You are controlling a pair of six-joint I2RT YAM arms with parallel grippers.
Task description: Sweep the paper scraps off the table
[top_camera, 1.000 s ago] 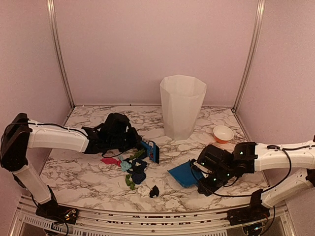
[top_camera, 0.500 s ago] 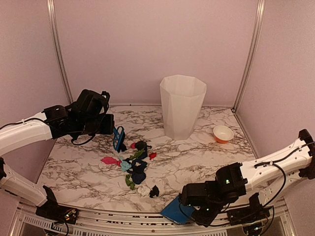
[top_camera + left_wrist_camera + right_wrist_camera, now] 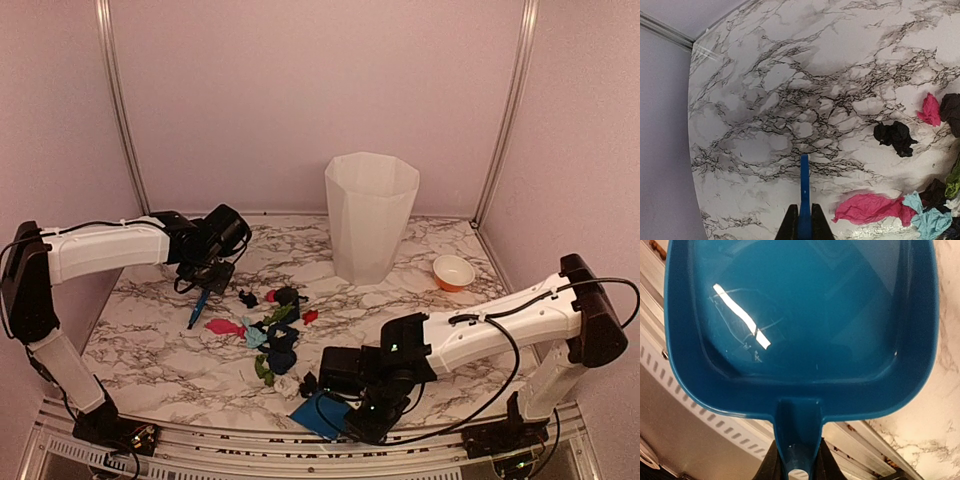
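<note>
Clenched fingers of the left gripper pinch a slim blue plastic brush, seen edge-on in the left wrist view and pointing down at the white marble-patterned table with grey-brown veins. Its tip seems to meet the surface, though the angle is too poor to be sure. Just right of the brush lie the small crumpled paper scraps, black, red, pink, green and light blue, loosely heaped on the left-centre of the table. The right gripper is closed tight on the stub handle of a deep blue plastic dustpan, which sits at the table's near edge, partly over the metal rail, close to the heap. A tall white faceted bin stands at the back, with a small orange bowl to its right.
</note>
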